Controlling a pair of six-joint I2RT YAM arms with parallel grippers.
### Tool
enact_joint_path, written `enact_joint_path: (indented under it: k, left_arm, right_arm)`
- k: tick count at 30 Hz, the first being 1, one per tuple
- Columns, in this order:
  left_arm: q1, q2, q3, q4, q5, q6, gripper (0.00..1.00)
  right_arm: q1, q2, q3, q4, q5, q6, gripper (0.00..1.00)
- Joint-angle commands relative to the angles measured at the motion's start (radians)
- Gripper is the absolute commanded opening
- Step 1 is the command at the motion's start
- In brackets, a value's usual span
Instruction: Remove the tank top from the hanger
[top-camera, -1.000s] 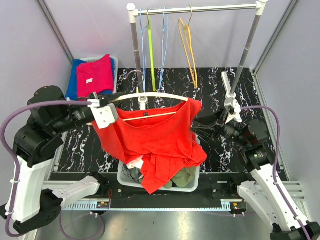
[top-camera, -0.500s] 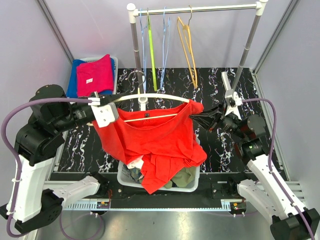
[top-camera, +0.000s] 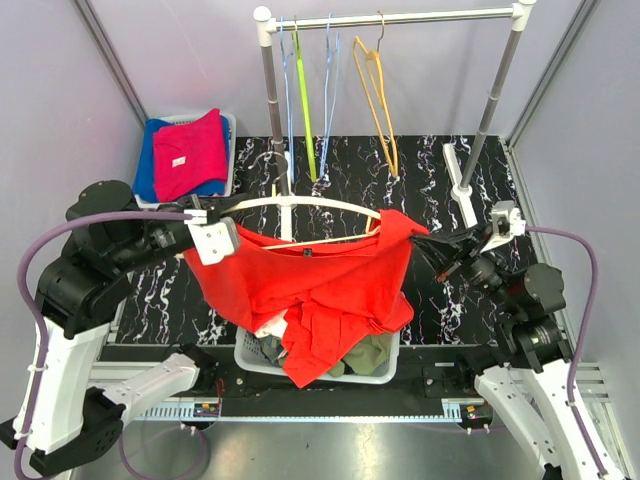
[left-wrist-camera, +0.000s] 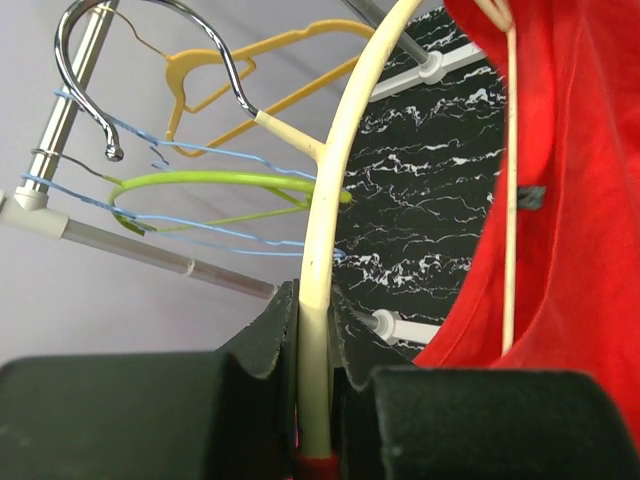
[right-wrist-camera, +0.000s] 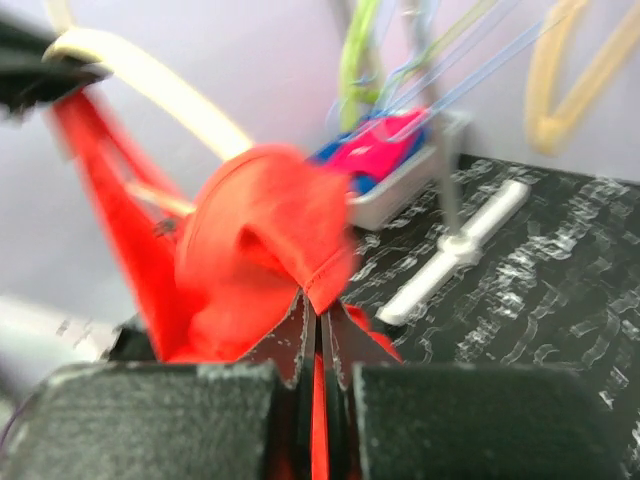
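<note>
A red tank top (top-camera: 320, 285) hangs from a cream hanger (top-camera: 300, 203) in mid-air above a basket, its lower half drooping into it. My left gripper (top-camera: 212, 235) is shut on the hanger's left arm (left-wrist-camera: 318, 300); the cream bar runs up between the jaws to a metal hook (left-wrist-camera: 150, 40). My right gripper (top-camera: 425, 243) is shut on the tank top's right shoulder, a fold of red cloth (right-wrist-camera: 270, 240) bunching just past the jaw tips (right-wrist-camera: 320, 310). The cloth is stretched rightwards off the hanger's end.
A white laundry basket (top-camera: 385, 368) of clothes sits under the tank top. Behind stands a clothes rail (top-camera: 400, 17) with blue, green and orange hangers (top-camera: 375, 90). A bin with folded pink and blue garments (top-camera: 185, 150) is at the back left.
My right gripper closed on the tank top's right shoulder and pulled back to the right, stretching the cloth. The hanger tilted slightly; the left grip stayed the same.
</note>
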Motion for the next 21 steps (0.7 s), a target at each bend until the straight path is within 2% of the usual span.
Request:
enact_joint_path:
  k: [1,5,10,13,14,16,21]
  left_arm:
    - [0.027,-0.06,-0.038,0.089,-0.026,0.022,0.0]
    - [0.055,-0.099,-0.044,0.1,-0.005,-0.07,0.0]
    - [0.061,-0.13,-0.036,0.106,-0.001,-0.092,0.0]
    - [0.064,-0.127,-0.016,0.106,0.021,-0.116,0.0]
    - [0.065,-0.126,-0.015,0.109,0.031,-0.124,0.0]
    - [0.07,-0.12,-0.001,0.118,0.055,-0.147,0.0]
    - [0.076,-0.086,0.062,0.159,0.094,-0.225,0.0]
  right_arm:
    - [0.003,-0.02,0.067,-0.255,0.346,0.003,0.0]
    - [0.003,0.022,0.078,-0.357,0.505,0.006,0.0]
    - [0.005,0.122,0.109,-0.378,0.46,-0.009,0.0]
    - [0.005,0.119,0.095,-0.291,0.269,-0.056,0.0]
    - [0.005,0.108,0.092,-0.236,0.121,-0.069,0.0]
    - [0.005,0.088,0.078,-0.193,-0.065,-0.104,0.0]
    - [0.005,0.026,0.145,-0.196,-0.189,-0.161,0.02]
